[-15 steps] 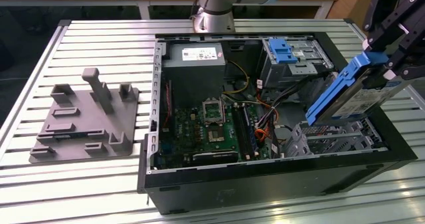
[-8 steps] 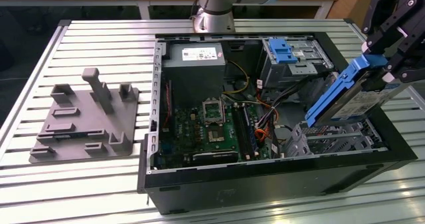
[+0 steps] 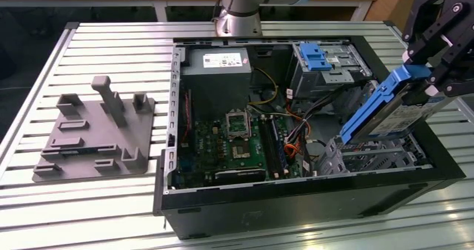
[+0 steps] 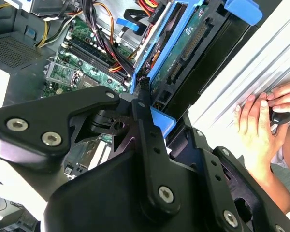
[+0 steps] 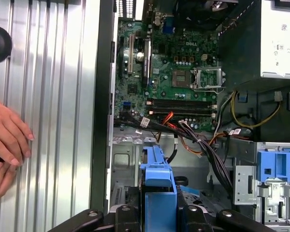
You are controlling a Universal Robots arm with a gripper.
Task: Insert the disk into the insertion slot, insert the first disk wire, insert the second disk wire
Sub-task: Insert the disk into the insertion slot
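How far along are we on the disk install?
Nothing looks finished yet. In hand: the gripper is shut on the disk, holding it tilted over the insertion slot, not seated. Left: seating the disk and both wire insertions; the disk's connector is bare in the second wrist view.

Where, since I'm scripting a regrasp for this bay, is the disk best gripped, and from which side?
By its blue end handle, from the end away from the insertion slot, as the gripper has it. The disk hangs tilted with its lower end near the slot's mouth; that end and the long blue rails likely need to stay free to slide in.
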